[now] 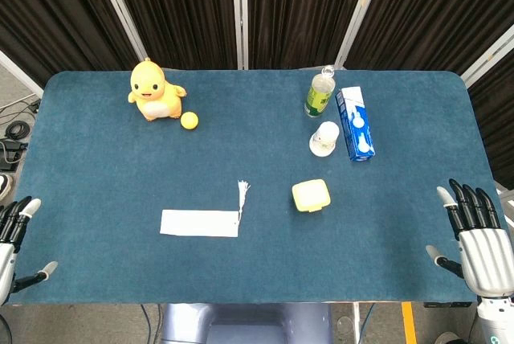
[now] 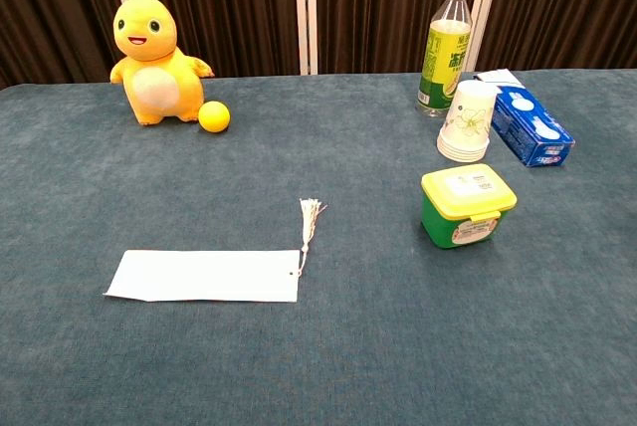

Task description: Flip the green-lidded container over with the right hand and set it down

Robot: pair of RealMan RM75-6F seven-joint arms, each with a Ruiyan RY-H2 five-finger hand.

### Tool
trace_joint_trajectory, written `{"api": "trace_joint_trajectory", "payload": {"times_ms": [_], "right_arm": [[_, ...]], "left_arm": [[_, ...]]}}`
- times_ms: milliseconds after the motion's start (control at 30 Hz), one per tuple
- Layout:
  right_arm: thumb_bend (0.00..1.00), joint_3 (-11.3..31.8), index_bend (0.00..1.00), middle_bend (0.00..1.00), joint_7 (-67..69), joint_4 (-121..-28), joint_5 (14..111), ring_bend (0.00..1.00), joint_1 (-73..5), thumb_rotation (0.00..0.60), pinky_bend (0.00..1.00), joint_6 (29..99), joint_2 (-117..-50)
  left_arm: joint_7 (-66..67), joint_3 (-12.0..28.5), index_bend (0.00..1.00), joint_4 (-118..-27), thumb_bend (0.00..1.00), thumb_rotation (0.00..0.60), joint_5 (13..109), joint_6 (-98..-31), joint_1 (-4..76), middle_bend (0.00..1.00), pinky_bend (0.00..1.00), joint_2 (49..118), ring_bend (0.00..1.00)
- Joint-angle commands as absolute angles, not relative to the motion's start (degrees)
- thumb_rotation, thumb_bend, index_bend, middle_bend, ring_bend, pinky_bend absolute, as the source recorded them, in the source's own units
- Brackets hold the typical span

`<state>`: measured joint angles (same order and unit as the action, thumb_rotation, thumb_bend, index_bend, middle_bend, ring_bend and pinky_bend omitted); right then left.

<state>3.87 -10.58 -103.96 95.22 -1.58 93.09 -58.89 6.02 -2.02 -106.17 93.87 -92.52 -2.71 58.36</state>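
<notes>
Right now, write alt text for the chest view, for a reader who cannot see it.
A small container with a yellow-green lid stands upright, untouched, on a blue table, right of centre. Behind it stand a paper cup stack, a green-labelled bottle and a blue carton. A white tasselled bookmark lies left of centre; a yellow plush toy and ball sit far left.

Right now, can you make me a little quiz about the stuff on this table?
1. True or false: the green container stands with its lid on top.
2. What sits right beside the yellow duck toy? A) yellow ball B) paper cup C) blue carton
3. Fill in: the right robot hand holds ____.

Key:
1. True
2. A
3. Nothing; it is open at the table's edge, away from the container.
</notes>
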Motion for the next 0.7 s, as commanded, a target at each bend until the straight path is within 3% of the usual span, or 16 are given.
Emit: {"api": "trace_joint_trajectory", "payload": {"times_ms": [33, 367, 500, 700], "right_arm": [[0.00, 3.8, 0.00, 0.00, -10.7, -104.0, 95.2, 0.00, -1.6, 0.600, 0.00, 92.9, -59.0], [0.00, 4.7, 0.00, 0.00, -13.8, -103.0, 93.8, 0.00, -6.1, 0.600, 0.00, 85.2, -59.6], [0.00, 6.5, 0.00, 0.00, -17.1, -102.7, 95.7, 0.00, -16.2, 0.600, 0.00, 71.4, -59.0], [0.00, 8.5, 0.00, 0.00, -20.8, -102.1, 93.1, 0.00, -25.2, 0.600, 0.00, 58.7, -61.4]], "left_arm": [[6.0, -2.0, 0.00, -106.1, 0.00, 0.600, 93.9, -92.5, -2.7, 0.00, 0.00, 58.3, 0.00], [6.3, -1.8, 0.00, -105.7, 0.00, 0.600, 93.0, -90.6, -1.8, 0.00, 0.00, 58.9, 0.00], [7.1, -1.3, 0.00, -105.6, 0.00, 0.600, 92.0, -89.3, -1.0, 0.00, 0.00, 59.4, 0.00], [8.7, -0.4, 0.00, -105.0, 0.00, 0.600, 89.5, -87.6, -0.2, 0.00, 0.00, 60.4, 0.00]]}}
